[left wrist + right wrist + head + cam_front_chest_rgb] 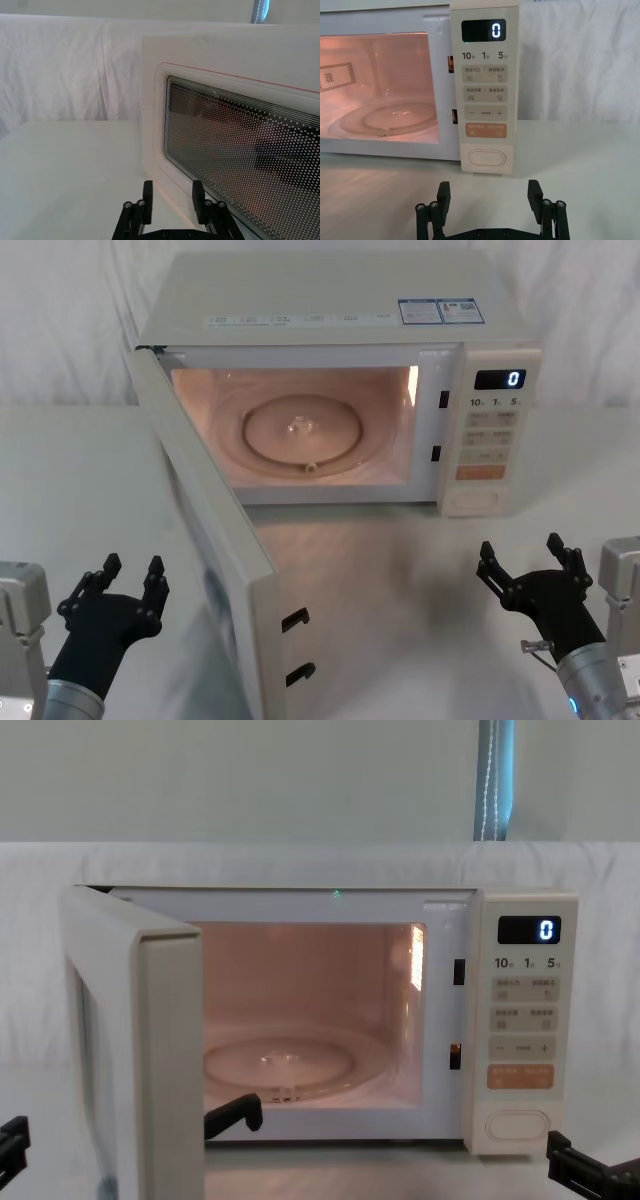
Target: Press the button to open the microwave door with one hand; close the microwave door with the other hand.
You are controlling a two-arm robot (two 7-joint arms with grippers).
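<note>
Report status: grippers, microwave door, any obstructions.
Left gripper open, outside the swung-open cream-white microwave door. Right gripper open, short of the wide cream rounded button. Nothing blocks the door's swing.

On the control panel [485, 87] of the microwave [340, 390], the dark display [483, 30] at 12 o'clock shows a white "0". Just below it runs a printed row, "10", "1" and "5", each followed by a tiny mark too small to read. The pale keys [485, 74] beneath carry small characters that cannot be made out; one wide key [485, 113] bears "−" at its 9 o'clock end and "+" at its 3 o'clock end. The blue-and-white stickers [440, 311] on the top are illegible.
</note>
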